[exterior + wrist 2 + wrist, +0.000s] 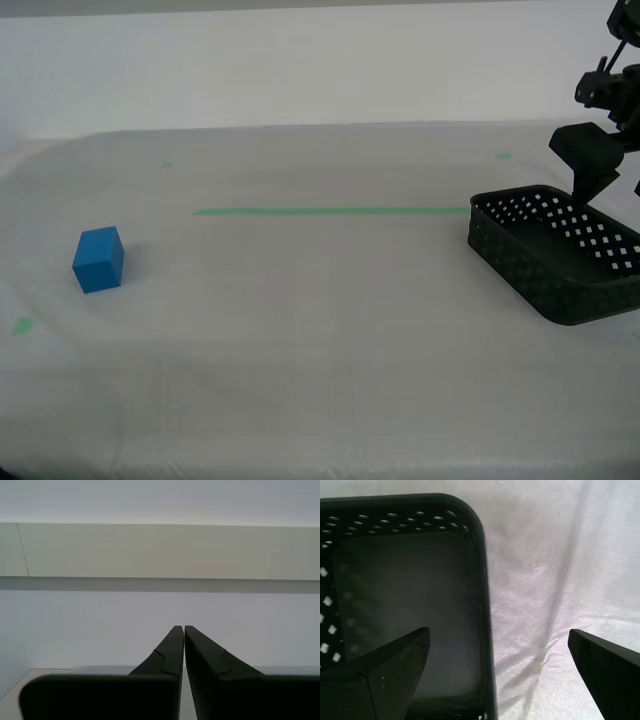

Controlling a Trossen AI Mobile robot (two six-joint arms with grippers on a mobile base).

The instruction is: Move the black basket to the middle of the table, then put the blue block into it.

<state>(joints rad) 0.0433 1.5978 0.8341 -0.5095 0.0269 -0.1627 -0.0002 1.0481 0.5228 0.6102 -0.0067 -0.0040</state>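
Over the far side of the white surface, at the exterior view's right, my first hand hangs spread wide above the black basket, holding nothing. Seen along that hand, 1 finger sits over the basket's floor and the other finger over bare cloth, so the basket's wall runs between them, ready to be straddled. Nothing is pinched yet; the wall lies below the fingertips, and I cannot tell how far.

The basket rests against the end of the green tape line, partly cut off by the exterior view's right edge, its long axis running from the tape end toward that edge. The middle of the surface lies toward the exterior view's left of it, so the coming move looks to be a drop onto the wall, a pinch, then a drag that way.

The blue block sits alone well apart, near the exterior view's left edge, with the whole middle between it and the basket.

My second hand points level at a blank wall, fingertips pressed together on nothing, and does not appear in the exterior view. My first arm, bent down over the basket, is plainly the nearer 1.
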